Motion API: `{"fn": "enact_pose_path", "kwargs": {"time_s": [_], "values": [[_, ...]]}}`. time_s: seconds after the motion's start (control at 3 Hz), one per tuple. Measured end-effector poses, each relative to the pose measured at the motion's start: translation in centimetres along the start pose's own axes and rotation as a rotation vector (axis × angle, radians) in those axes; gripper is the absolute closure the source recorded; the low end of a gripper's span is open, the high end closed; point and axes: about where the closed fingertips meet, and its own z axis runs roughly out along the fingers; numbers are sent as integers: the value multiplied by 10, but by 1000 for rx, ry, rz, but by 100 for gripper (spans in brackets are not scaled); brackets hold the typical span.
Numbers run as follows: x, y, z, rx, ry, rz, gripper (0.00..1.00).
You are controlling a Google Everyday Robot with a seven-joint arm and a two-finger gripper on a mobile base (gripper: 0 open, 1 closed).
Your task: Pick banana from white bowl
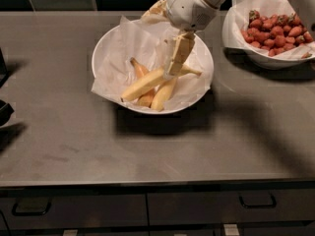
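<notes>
**Reach still under way, banana not yet out of the bowl**

The banana (147, 82), the long pale one, lies slantwise in the white bowl (101, 43). Its blunt end is low at the left and its thin stem points right. It rests on top of two shorter bananas (162, 93) (the left one is darker, more orange). The gripper (171, 72) is over the bowl, its tip above the banana's upper side toward the stem half. It is open, not clamped on the fruit.

My read is that the approach is still under way, while the grasp, the lift and clearing the rim are left.

Crinkled paper (120, 48) lines the bowl. A second bowl (235, 31), also paper-lined, holds strawberries (275, 31) and sits well apart at the right rear of the counter (147, 151).
</notes>
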Motion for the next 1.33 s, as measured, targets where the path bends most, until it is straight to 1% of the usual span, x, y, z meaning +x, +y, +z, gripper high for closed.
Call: {"fn": "enact_pose_path", "kwargs": {"time_s": [0.33,0.67,1.33], "values": [[7,2,20,-16,50,-31,20],[13,10,40,-48,67,-42,22],[20,21,77,-109,66,-54,23]]}}
